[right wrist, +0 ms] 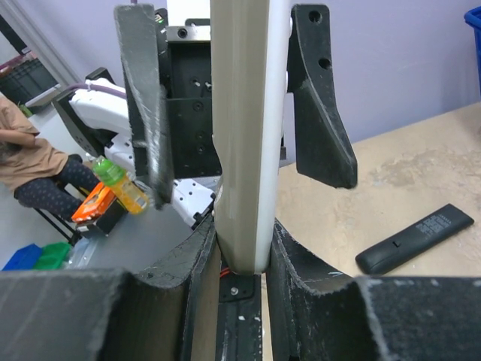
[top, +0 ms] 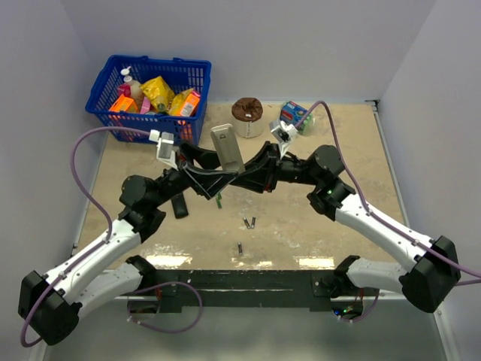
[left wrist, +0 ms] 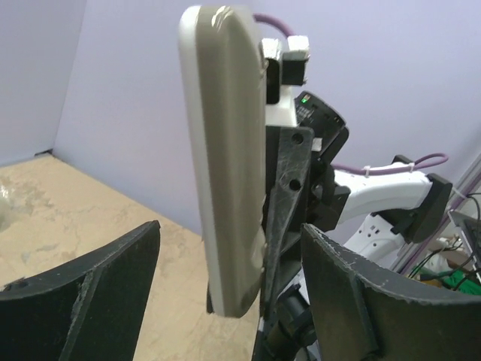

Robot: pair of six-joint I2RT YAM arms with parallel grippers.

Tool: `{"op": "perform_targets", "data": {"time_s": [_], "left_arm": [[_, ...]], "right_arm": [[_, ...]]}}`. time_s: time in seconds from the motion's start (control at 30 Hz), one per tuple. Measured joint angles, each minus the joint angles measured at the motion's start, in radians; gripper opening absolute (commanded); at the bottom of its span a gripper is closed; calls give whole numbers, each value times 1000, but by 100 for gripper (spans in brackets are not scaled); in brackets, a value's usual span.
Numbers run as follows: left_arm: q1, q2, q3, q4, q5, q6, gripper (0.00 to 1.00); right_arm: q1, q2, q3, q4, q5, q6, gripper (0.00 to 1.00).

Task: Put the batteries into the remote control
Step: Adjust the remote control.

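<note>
Grey back of the remote control (top: 226, 149) is what faces the top camera. It's up in the air over the middle of the table (top: 338, 218), standing on end between the two arms. The right gripper (right wrist: 242, 252) has it, fingers closed tight on the bottom end, one on each flat side. The left gripper (left wrist: 229, 233) is spread wide with a finger on either side of the remote. It isn't squeezing it, and I can't tell if one finger just brushes the edge.

The batteries (top: 246, 222) are all down on the table in front of the arms. Two lie side by side, and a third (top: 240, 247) is a bit nearer the bases. A black remote (top: 179, 204) and a little green stick (top: 219, 200) lie under the left arm.
</note>
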Motion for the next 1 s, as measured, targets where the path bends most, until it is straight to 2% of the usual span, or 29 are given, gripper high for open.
{"op": "perform_targets", "data": {"time_s": [0.17, 0.37, 0.6, 0.87, 1.0], "left_arm": [[-6, 36, 0, 83, -6, -24, 72], [-20, 77, 0, 114, -6, -47, 57], [-26, 94, 0, 158, -4, -56, 52], [-30, 94, -44, 251, -4, -82, 57], [-31, 94, -64, 269, -5, -98, 56]], "right_arm": [[1, 13, -17, 19, 0, 8, 0], [3, 26, -21, 28, 2, 15, 0], [10, 41, -21, 69, 2, 28, 0], [18, 58, -26, 121, 14, 59, 0], [18, 58, -29, 142, 31, 70, 0]]}}
